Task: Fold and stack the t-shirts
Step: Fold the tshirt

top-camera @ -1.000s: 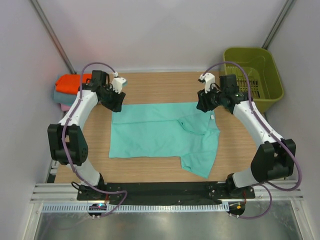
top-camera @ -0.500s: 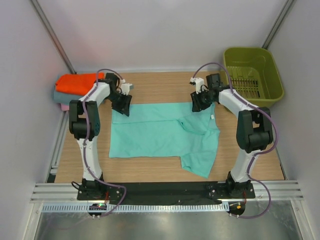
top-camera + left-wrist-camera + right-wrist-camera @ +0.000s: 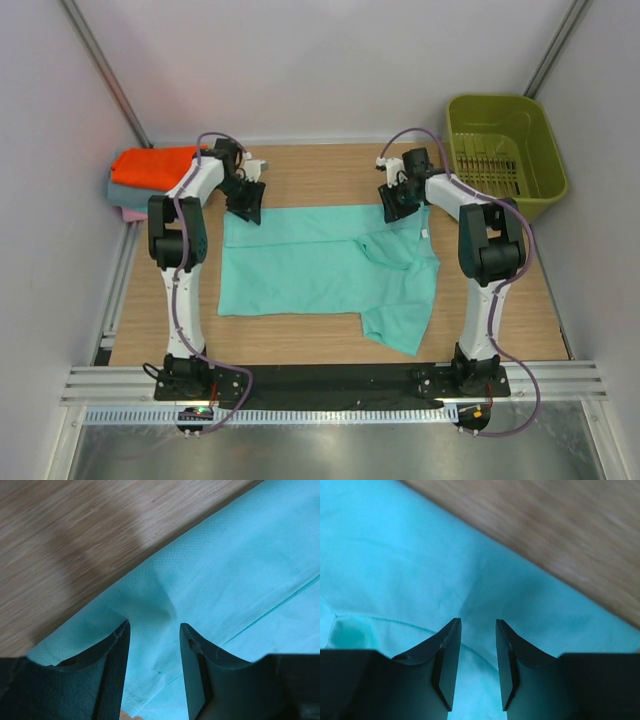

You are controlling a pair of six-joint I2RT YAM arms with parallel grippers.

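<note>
At the far left corner of the wooden table (image 3: 320, 175) sat a pile of folded shirts: an orange t-shirt (image 3: 150, 163) on top, a grey-teal t-shirt (image 3: 122, 190) under it, and a pink t-shirt (image 3: 130, 213) at the bottom. Just beside the pile, the left gripper (image 3: 247, 203) was down on the far left corner of the mint-green t-shirt (image 3: 310, 265). Its two fingers stood partly apart, with a little bump of cloth between them, but they were not squeezing it. The mint-green t-shirt lay spread out in the middle of the table, with its right side folded over and rumpled. The right gripper (image 3: 393, 205) was down on the shirt's far edge. Its fingers had a small gap between them, with creased cloth under it, and held nothing. An olive-green basket (image 3: 498, 100) stood at the far right corner.
</note>
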